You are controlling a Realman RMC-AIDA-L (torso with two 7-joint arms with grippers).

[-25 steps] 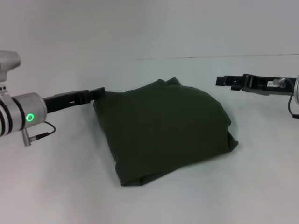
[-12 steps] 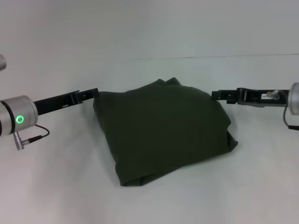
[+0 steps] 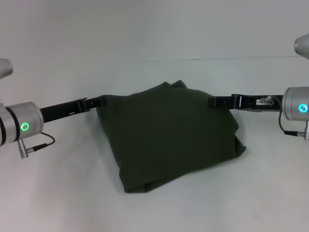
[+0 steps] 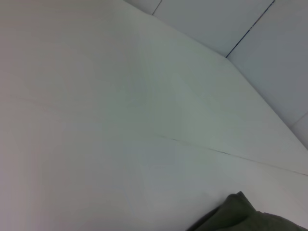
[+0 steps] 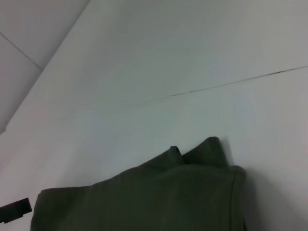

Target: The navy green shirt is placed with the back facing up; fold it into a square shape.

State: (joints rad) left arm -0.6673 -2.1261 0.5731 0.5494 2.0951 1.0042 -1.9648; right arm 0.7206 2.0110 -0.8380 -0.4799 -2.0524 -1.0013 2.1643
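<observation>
The navy green shirt (image 3: 169, 133) lies in the middle of the white table as a rough, slanted folded bundle, with a small peak of cloth at its far edge. My left gripper (image 3: 99, 101) is at the bundle's far left corner, touching its edge. My right gripper (image 3: 212, 101) is at the bundle's far right edge, over the cloth. The shirt also shows in the right wrist view (image 5: 144, 197), with the left gripper's tip (image 5: 14, 211) beside its corner. Only a corner of the shirt shows in the left wrist view (image 4: 245, 216).
The white table (image 3: 154, 208) runs all round the shirt. A thin seam line (image 3: 217, 59) crosses the table behind it. No other objects show.
My right gripper has moved left from off to the side until it reaches the shirt's far right edge. My left gripper has stayed at the shirt's left corner. The shirt keeps its shape.
</observation>
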